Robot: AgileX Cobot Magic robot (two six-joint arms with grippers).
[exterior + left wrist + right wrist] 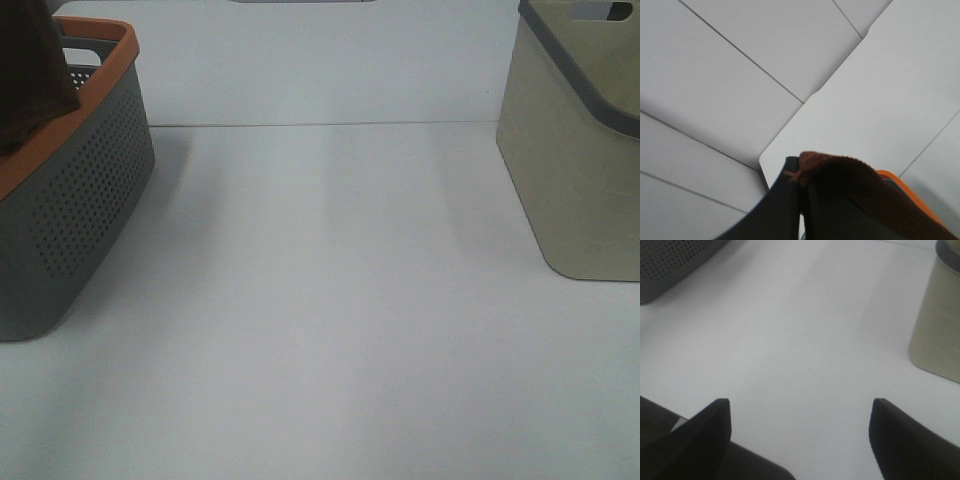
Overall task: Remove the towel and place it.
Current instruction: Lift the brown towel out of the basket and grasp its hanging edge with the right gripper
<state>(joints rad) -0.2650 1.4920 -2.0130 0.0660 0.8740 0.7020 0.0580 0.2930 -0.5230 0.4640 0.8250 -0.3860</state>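
Note:
A dark brown towel (30, 80) hangs at the top left of the exterior high view, above the grey basket with an orange rim (85, 210). The gripper holding it is above that view's edge. In the left wrist view my left gripper (801, 172) is shut on the top fold of the towel (855, 187), and the cloth drapes down over the basket's orange rim (901, 183). My right gripper (800, 415) is open and empty, well above the bare white table (790, 330).
A beige basket with a grey rim (580, 160) stands at the right of the table; it also shows in the right wrist view (937, 325). The grey basket's perforated wall (675, 260) shows there too. White tabletop (330, 300) lies between the baskets.

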